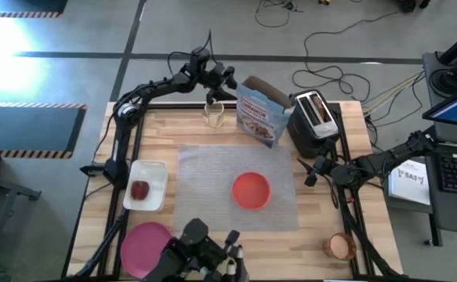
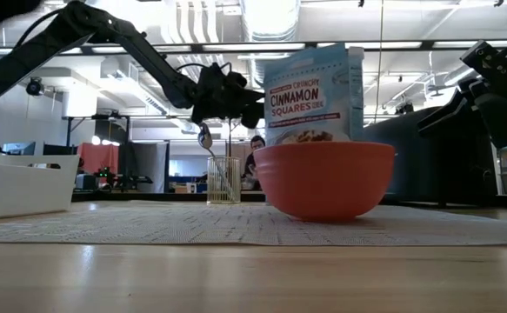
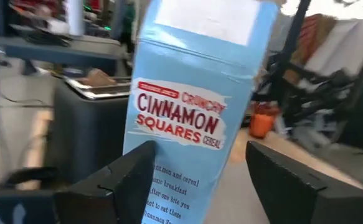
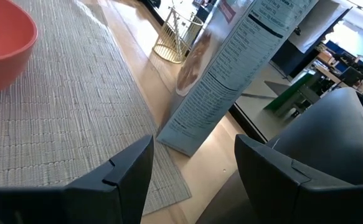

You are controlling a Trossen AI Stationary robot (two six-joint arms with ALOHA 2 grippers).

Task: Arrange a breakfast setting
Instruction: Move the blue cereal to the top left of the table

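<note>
Tool on the left arm (image 2: 232, 97) hangs at the back of the table (image 1: 306, 239), its 2 dark fingers apart with nothing between them, pointing level at the cereal box. A metal spoon stands upright, bowl end up, in a small gold wire holder (image 2: 223, 180), just beside the tall light-blue cereal box (image 2: 310, 94). So cereal box pickup looks like the step in hand.

Out from there, the grey rectangular woven placemat (image 1: 212, 168) lies mid-table with the red-orange bowl (image 1: 251, 190) on it. The round pink plate (image 1: 144, 243) sits off the mat at the near left edge. The small dark-red fruit (image 1: 139, 190) rests in the white rectangular tray (image 1: 161, 176), and the small orange-tinted cup (image 1: 339, 246) waits at the near right.

Right tool (image 1: 314, 168) waits open by the black toaster (image 1: 314, 117).

Next call: move forward around the cereal box, close on it, lift it.
</note>
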